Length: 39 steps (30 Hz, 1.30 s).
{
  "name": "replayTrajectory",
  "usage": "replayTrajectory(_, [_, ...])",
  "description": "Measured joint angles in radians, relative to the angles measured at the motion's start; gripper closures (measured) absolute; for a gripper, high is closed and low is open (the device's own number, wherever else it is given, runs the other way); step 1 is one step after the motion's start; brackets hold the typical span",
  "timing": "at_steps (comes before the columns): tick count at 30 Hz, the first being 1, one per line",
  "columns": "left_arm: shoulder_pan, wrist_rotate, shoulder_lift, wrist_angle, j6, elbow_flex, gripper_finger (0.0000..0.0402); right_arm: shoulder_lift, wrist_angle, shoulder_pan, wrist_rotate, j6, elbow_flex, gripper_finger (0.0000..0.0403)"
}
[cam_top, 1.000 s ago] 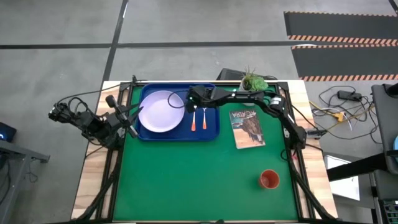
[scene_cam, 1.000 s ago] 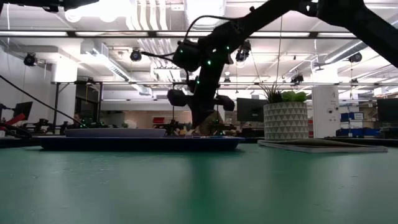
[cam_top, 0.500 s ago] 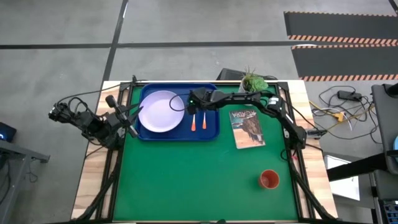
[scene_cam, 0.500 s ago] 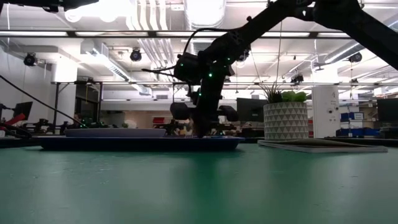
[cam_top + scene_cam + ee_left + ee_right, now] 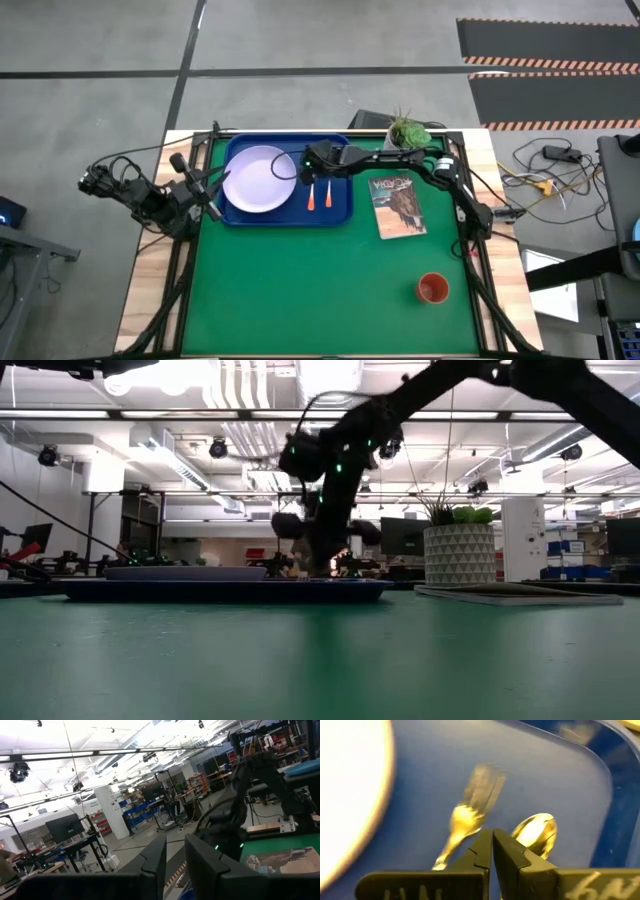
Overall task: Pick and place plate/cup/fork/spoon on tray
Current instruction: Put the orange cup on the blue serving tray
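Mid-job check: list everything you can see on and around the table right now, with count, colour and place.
tray: one, blue, table's far left
plate: one, pale lavender, on tray's left part
fork: one, orange handle, on tray beside plate
spoon: one, orange handle, on tray beside fork
cup: one, orange-red, near right of table, off tray
booklet: one, printed, right of tray
potted plant: one, green, far edge
left end effector: at tray's left edge
right end effector: shut, empty, above fork and spoon

Plate [image 5: 258,180], fork [image 5: 312,192], spoon [image 5: 327,192] on tray [image 5: 340,214].
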Motion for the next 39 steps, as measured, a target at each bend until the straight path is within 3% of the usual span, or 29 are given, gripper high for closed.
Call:
replayTrajectory(9, [0.000,0.000,0.002,0.000,-0.002,0.000,0.0346,-0.159,-0.052,0.190,-0.138,-0.006,0.000,0.0394])
replayTrajectory(14, [0.000,0.000,0.002,0.000,-0.009,0.000,0.0346,-0.241,-0.142,0.333,-0.241,0.123,0.000,0.0394])
replayTrajectory(20, [0.000,0.000,0.002,0.000,-0.010,0.000,0.0346,-0.308,-0.358,0.494,-0.426,0.489,0.001,0.0394])
replayTrajectory(28, [0.000,0.000,0.002,0.000,-0.011,-0.001,0.0346,-0.363,-0.837,0.722,-0.771,1.086,0.000,0.0394])
replayTrajectory(30, [0.000,0.000,0.002,-0.001,-0.011,-0.001,0.0346,-0.388,-0.864,0.771,-0.781,1.192,0.000,0.0394])
replayTrajectory(34, [0.000,-0.001,0.002,0.000,-0.011,-0.001,0.0346,-0.427,-0.868,0.837,-0.694,1.378,0.000,0.0394])
replayTrajectory(39, [0.000,0.000,0.002,-0.001,-0.011,-0.002,0.0346,-0.435,-0.950,0.902,-0.625,1.449,0.000,0.0394])
